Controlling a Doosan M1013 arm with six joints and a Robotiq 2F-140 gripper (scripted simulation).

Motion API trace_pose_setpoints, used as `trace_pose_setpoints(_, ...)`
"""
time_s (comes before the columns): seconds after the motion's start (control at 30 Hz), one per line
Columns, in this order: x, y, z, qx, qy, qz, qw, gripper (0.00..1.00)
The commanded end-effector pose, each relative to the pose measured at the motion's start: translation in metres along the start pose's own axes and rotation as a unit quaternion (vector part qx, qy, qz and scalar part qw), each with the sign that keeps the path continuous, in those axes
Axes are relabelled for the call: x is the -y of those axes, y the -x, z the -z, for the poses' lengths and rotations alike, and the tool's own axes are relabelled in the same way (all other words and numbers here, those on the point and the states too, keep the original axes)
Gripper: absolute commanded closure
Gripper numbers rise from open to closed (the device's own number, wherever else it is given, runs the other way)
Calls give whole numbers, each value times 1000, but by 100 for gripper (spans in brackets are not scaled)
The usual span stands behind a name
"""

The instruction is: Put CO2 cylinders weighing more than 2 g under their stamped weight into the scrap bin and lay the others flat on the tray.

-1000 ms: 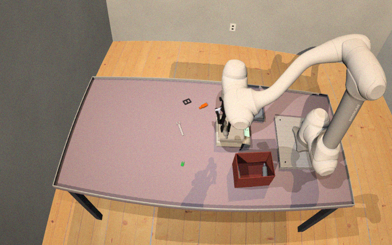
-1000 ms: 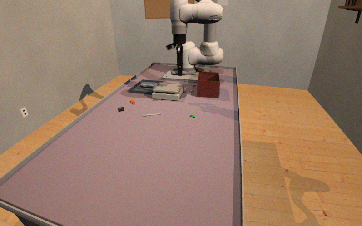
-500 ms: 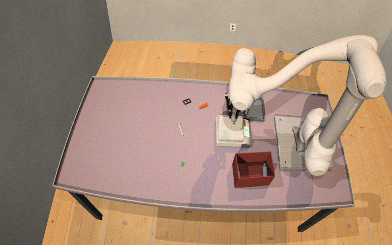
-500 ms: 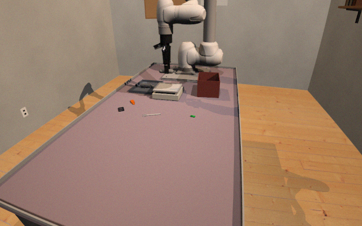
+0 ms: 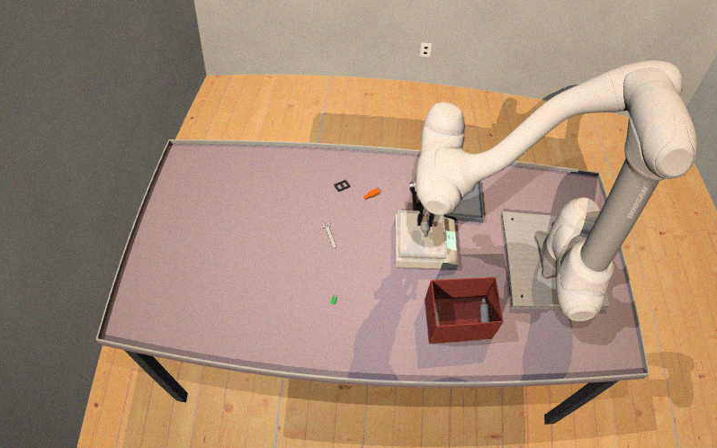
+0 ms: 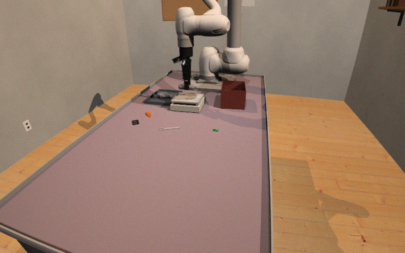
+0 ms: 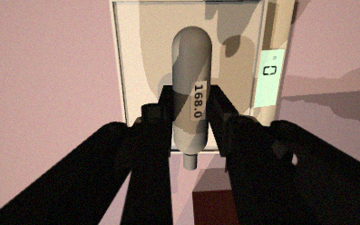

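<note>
My gripper [image 7: 189, 101] is shut on a grey CO2 cylinder [image 7: 190, 91] stamped 168.0 and holds it lengthwise above the beige scale. The cylinder's neck points back toward the wrist. The scale's green display [image 7: 269, 77] shows one digit-like mark. In the overhead view the gripper [image 5: 425, 222] hangs over the scale [image 5: 426, 240]. The red scrap bin [image 5: 463, 309] holds one cylinder [image 5: 484, 310]. The dark tray [image 6: 161, 98] beside the scale holds a cylinder [image 6: 164, 94] lying flat; the arm hides most of the tray in the overhead view.
The arm's base plate [image 5: 533, 258] lies right of the scale. Small loose things lie to the left on the table: an orange piece [image 5: 371, 192], a black piece [image 5: 341, 185], a wrench [image 5: 329, 233] and a green piece [image 5: 334, 300]. A raised rim runs round the table.
</note>
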State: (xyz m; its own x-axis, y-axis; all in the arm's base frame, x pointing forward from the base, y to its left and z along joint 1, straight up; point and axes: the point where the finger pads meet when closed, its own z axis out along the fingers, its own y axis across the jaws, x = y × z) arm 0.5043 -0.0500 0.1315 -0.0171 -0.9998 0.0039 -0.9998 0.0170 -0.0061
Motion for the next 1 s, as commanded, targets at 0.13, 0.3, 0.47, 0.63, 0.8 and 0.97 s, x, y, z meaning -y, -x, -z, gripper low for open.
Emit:
trace_pose_setpoints(0.13, 1, 0, -27, 0, 0, 0, 1000, 90)
trace_pose_setpoints(0.3, 1, 0, -42, 0, 0, 0, 1000, 90)
trace_pose_setpoints(0.47, 1, 0, -48, 0, 0, 0, 1000, 90)
trace_pose_setpoints(0.63, 1, 0, -51, 0, 0, 0, 1000, 90)
trace_pose_setpoints(0.8, 1, 0, -52, 0, 0, 0, 1000, 90)
trace_pose_setpoints(0.97, 1, 0, -52, 0, 0, 0, 1000, 90)
